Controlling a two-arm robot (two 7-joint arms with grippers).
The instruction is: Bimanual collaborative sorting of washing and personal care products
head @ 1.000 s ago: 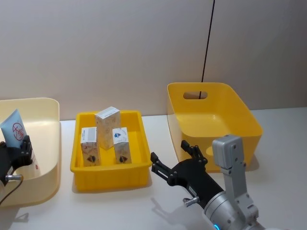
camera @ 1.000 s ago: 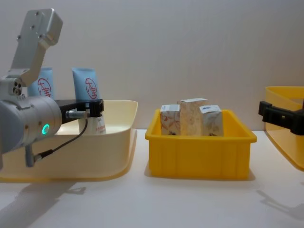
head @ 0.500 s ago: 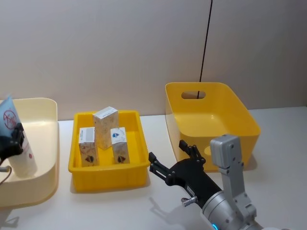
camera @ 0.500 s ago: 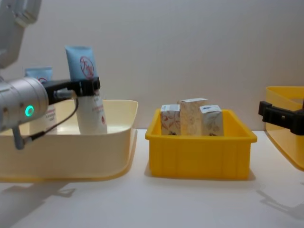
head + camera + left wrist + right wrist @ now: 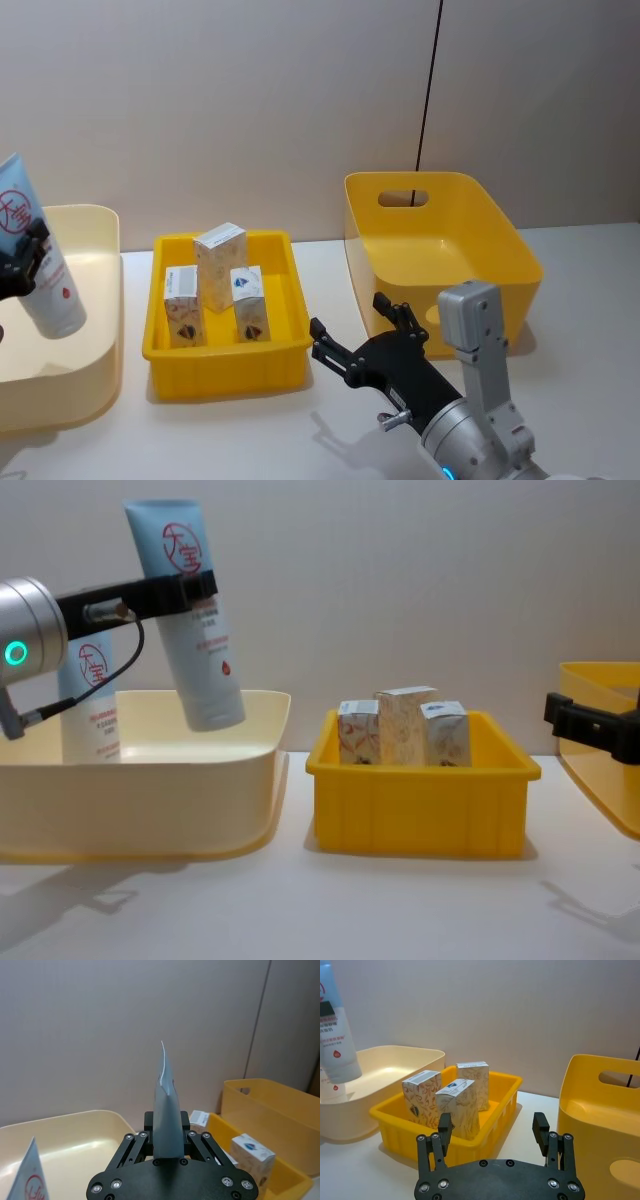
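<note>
The right gripper (image 5: 350, 316) hovers low over the desk (image 5: 230, 430), spread wide and empty, in front of the deep yellow bin (image 5: 500, 240). The left gripper (image 5: 188, 588) clamps a tilted pale-blue tube (image 5: 205, 650) clear above the cream tub (image 5: 150, 790); the chest view shows a second tube (image 5: 90, 705) standing inside it. Three cartons (image 5: 222, 265) stand in the yellow tray (image 5: 225, 370)
</note>
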